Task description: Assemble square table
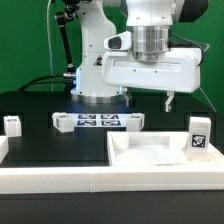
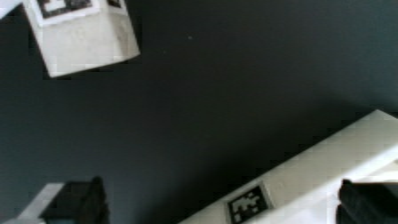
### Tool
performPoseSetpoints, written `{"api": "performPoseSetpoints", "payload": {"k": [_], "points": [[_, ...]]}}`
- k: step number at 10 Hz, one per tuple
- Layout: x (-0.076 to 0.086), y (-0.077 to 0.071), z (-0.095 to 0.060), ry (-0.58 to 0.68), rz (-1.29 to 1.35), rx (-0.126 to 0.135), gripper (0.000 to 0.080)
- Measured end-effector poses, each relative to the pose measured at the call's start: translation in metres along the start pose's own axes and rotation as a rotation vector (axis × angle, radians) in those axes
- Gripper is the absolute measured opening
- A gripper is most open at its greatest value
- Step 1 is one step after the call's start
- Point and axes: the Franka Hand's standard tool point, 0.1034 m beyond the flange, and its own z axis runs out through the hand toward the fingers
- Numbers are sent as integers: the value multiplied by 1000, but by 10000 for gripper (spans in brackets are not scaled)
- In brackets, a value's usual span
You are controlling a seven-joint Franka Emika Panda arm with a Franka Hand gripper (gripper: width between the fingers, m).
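While the arm is hanging over the dark desk [image 1: 45,150], you are looking at its pincer [image 1: 149,102] with both fingers spread wide and nothing pinched between them, raised clear of the surface. Below it and toward the exterior view's right, the square tabletop [image 1: 150,158] is lying flat with its raised rims facing up, and the pincer is hovering near its far edge. A tagged leg [image 1: 199,135] is standing upright at the tabletop's far corner on the exterior view's right (whether it is sitting inside the rim or just behind it, you cannot tell). Farther back, the marker board [image 1: 92,122] is lying flat on the desk, with a second leg [image 1: 62,120] and a third leg [image 1: 133,119] sitting at its two ends. A fourth leg [image 1: 12,124] is lying alone toward the exterior view's left, well apart from the rest. Through the wrist view, you are seeing the pincer [image 2: 217,200] gaping over bare desk, one dark fingertip [image 2: 71,200] showing at each side. A white tagged block [image 2: 86,40] is lying apart from them, and a white tagged edge [image 2: 329,160] is running just beside one fingertip.
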Motion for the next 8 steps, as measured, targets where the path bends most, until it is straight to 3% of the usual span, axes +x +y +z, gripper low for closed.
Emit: {"api": "performPoseSetpoints", "payload": {"k": [3,5,8], "points": [[-1,31,9,4,-26,-17,648],[-9,36,12,6,-29,-21,648],[-9,37,13,5,-29,-23,648]]}}
